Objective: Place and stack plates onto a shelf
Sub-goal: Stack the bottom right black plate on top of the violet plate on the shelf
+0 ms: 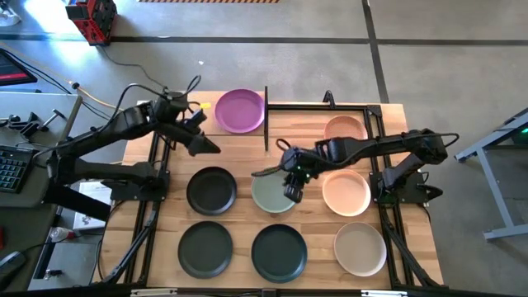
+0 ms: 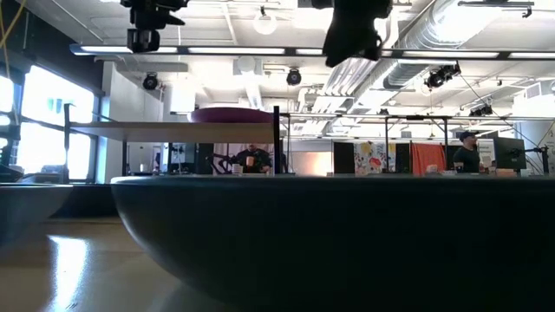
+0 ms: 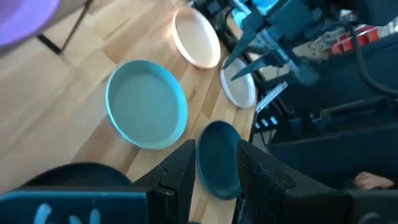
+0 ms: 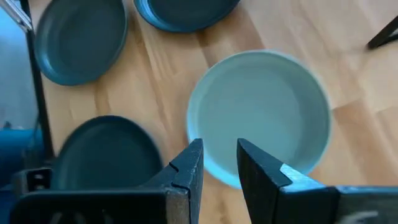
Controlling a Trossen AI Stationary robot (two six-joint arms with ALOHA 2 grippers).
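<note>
A purple plate [image 1: 239, 110] rests flat on the light-wood shelf [image 2: 173, 130] at the table's far side. A sage green plate [image 1: 271, 196] lies at the table's middle. My right gripper [image 1: 293, 190] hangs open above that plate's right part, pointing steeply down, its fingers [image 4: 189, 168] over the plate's rim [image 4: 214, 171] without touching it. My left gripper [image 1: 206, 147] is open and holds nothing. It hovers over the table left of centre, between the purple plate and a black plate [image 1: 211, 190].
More plates lie flat on the tabletop: two dark ones [image 1: 205, 249] [image 1: 279, 252] and a beige one [image 1: 360, 248] in the near row, a peach one [image 1: 346, 192] at mid right. Another peach plate [image 1: 345, 129] lies inside a black metal frame [image 1: 375, 106] at far right.
</note>
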